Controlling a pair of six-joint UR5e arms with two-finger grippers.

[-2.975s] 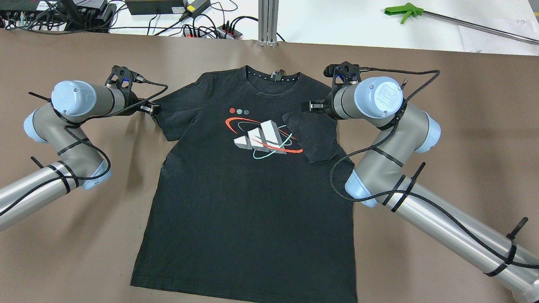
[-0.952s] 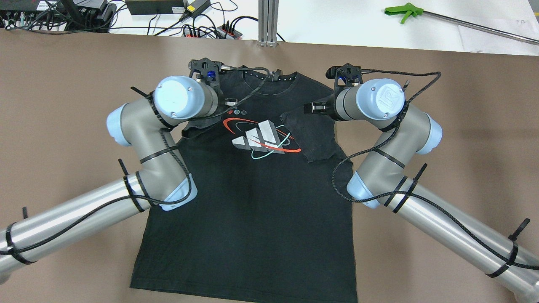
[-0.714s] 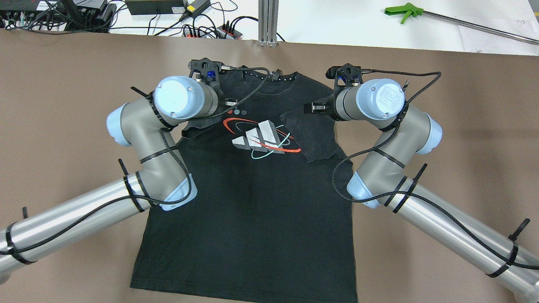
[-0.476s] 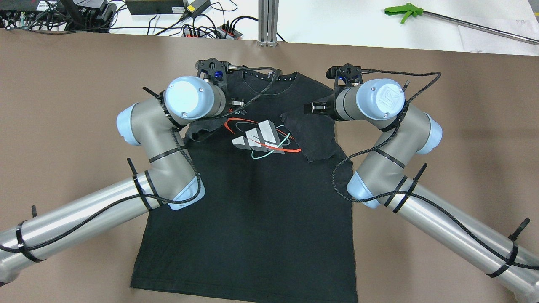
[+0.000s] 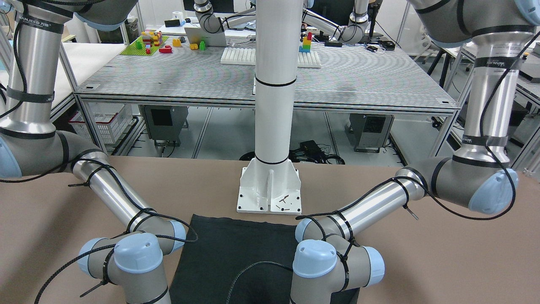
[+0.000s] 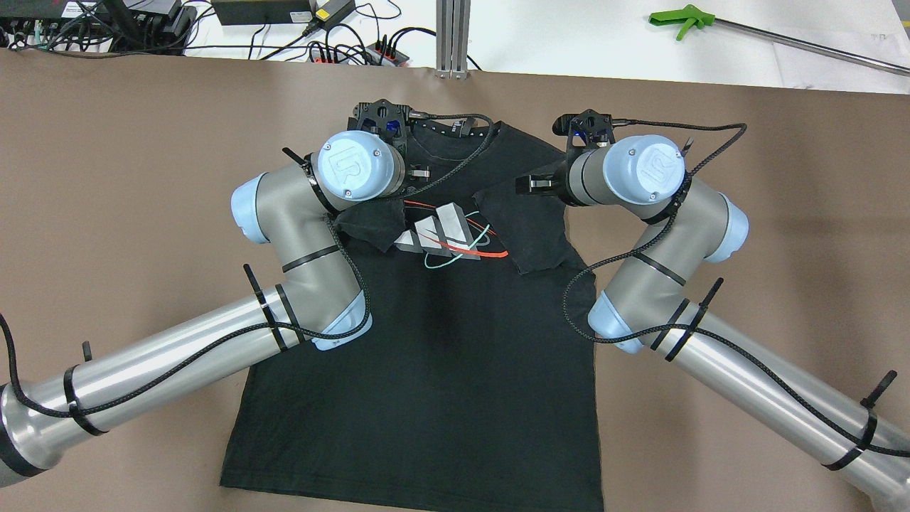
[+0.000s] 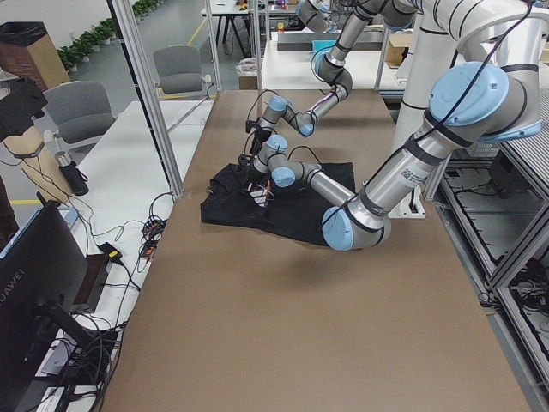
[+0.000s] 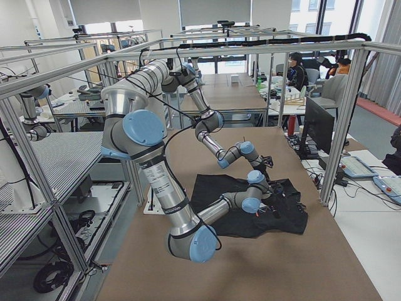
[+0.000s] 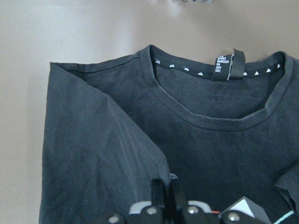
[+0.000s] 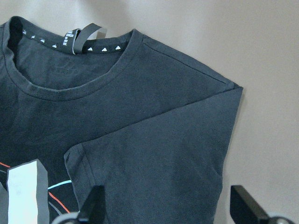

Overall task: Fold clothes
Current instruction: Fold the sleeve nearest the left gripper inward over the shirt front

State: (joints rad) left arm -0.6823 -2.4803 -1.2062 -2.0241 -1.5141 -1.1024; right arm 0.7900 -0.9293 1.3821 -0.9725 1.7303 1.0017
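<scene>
1. I saw the black short-sleeved T-shirt (image 6: 426,355) lying front up in the middle of the brown table (image 6: 746,178). Its collar pointed away from the robot and its hem lay nearest the robot's base.
2. On the chest was a print of slanted grey-and-white blocks ringed by red and teal loops (image 6: 448,238). A small black neck label (image 9: 224,65) stood up inside the collar.
3. The sleeve on the robot's right (image 6: 533,227) lay folded inward, flat across the chest. Its edge touched the right end of the print.
4. The sleeve on the robot's left (image 6: 366,224) was drawn inward and bunched, covering the left end of the print.
5. The left gripper (image 6: 421,171) was over the upper chest, just below the collar. In its wrist view its fingers (image 9: 159,193) were pressed together, with a ridge of the black fabric running up into them, so it was clenched on the shirt.
6. The right gripper (image 10: 170,205) hung over the folded right sleeve. Its fingers were spread wide and grasped nothing. I could not tell whether they touched the cloth.
7. The base plate of a white pillar (image 5: 270,194) stood just beside the hem.
8. Past the table's far edge, a white bench held a long grabber tool with a green handle (image 6: 682,20) and a tangle of black cables with power strips (image 6: 341,46).
</scene>
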